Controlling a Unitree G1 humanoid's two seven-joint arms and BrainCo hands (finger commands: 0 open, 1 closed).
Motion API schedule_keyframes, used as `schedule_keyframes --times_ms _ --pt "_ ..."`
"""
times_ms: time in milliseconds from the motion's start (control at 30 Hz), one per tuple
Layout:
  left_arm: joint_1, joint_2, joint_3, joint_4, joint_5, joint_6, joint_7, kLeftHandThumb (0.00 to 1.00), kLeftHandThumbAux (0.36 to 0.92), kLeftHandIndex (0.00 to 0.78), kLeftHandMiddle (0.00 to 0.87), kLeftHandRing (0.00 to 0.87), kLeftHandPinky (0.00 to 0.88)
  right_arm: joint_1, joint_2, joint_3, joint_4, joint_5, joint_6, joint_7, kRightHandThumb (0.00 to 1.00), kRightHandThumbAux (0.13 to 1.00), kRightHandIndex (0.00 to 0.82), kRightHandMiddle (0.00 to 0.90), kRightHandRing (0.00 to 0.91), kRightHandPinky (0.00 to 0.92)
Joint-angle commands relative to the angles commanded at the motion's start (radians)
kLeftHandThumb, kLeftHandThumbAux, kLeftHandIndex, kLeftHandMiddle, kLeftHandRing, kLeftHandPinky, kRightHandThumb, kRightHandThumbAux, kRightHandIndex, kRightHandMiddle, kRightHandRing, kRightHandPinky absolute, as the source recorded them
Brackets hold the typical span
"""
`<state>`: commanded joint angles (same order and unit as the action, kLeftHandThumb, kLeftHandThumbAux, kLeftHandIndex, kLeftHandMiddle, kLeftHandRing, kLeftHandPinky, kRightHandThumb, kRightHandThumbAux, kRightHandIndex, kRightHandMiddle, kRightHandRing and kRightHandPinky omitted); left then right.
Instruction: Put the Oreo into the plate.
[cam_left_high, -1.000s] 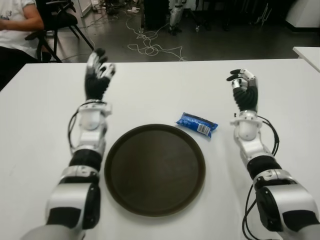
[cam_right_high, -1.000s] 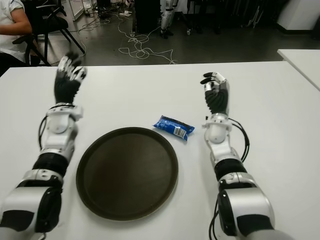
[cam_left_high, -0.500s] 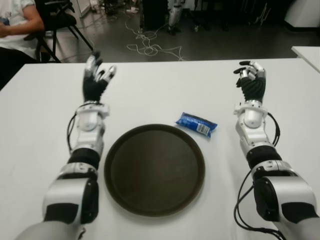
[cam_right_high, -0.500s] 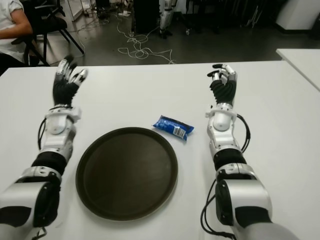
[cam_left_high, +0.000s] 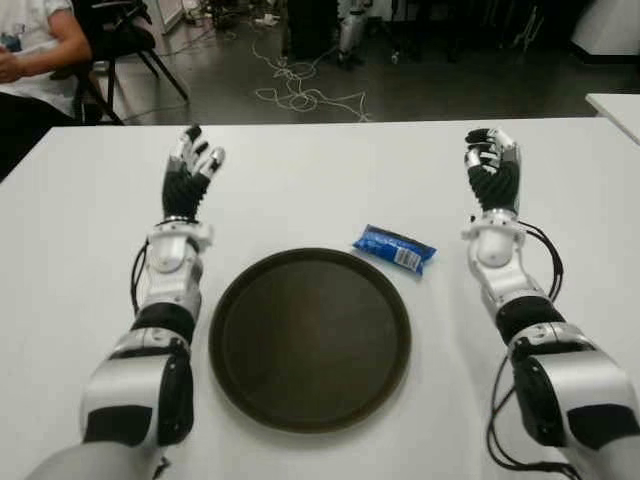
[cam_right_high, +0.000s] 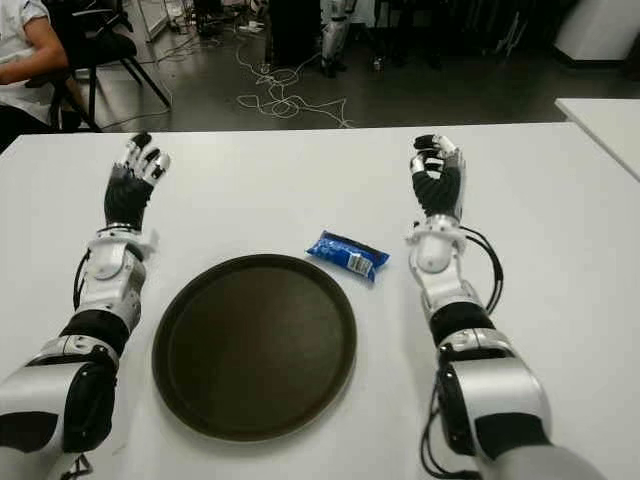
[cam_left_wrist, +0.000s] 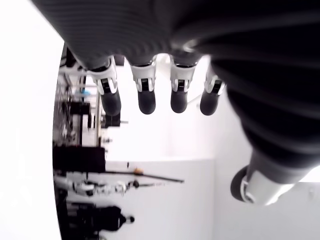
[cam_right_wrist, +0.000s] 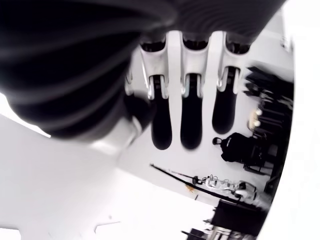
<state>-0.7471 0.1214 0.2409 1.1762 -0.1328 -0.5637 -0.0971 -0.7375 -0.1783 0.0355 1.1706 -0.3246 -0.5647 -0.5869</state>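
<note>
A blue Oreo packet (cam_left_high: 395, 249) lies on the white table (cam_left_high: 300, 190), just off the far right rim of a round dark brown plate (cam_left_high: 310, 340). My left hand (cam_left_high: 188, 172) is raised to the left of the plate, fingers spread and holding nothing. My right hand (cam_left_high: 491, 170) is raised to the right of the packet, a short way from it, fingers relaxed and holding nothing. Both wrist views show bare extended fingers (cam_left_wrist: 145, 95) (cam_right_wrist: 190, 125) with nothing between them.
A person in a white top (cam_left_high: 30, 45) sits at the far left beyond the table. Cables (cam_left_high: 300, 95) lie on the floor behind it. A second white table edge (cam_left_high: 615, 105) shows at the far right.
Both hands have shifted slightly while staying raised; the right hand moved farther out and then a little back. The packet and plate have not moved.
</note>
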Motion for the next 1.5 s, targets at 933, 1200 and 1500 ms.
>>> schedule_keyframes --times_ms 933,1200,1500 --pt "-0.011 0.0 -0.018 -0.023 0.012 0.027 -0.014 0.0 0.613 0.044 0.077 0.044 0.046 0.044 -0.064 0.13 -0.276 -0.055 0.095 0.21 0.157 0.507 0.0 0.058 0.05 0.062" --pt "-0.005 -0.001 -0.024 -0.025 0.013 0.024 -0.008 0.0 0.631 0.057 0.085 0.057 0.06 0.119 -0.118 0.164 -0.541 -0.071 0.266 0.434 0.103 0.437 0.0 0.013 0.005 0.005" --pt "0.0 0.004 -0.031 -0.015 0.021 0.021 -0.007 0.0 0.633 0.054 0.087 0.062 0.067 0.171 -0.208 0.27 -0.816 -0.281 0.495 0.627 0.065 0.325 0.0 0.0 0.0 0.0"
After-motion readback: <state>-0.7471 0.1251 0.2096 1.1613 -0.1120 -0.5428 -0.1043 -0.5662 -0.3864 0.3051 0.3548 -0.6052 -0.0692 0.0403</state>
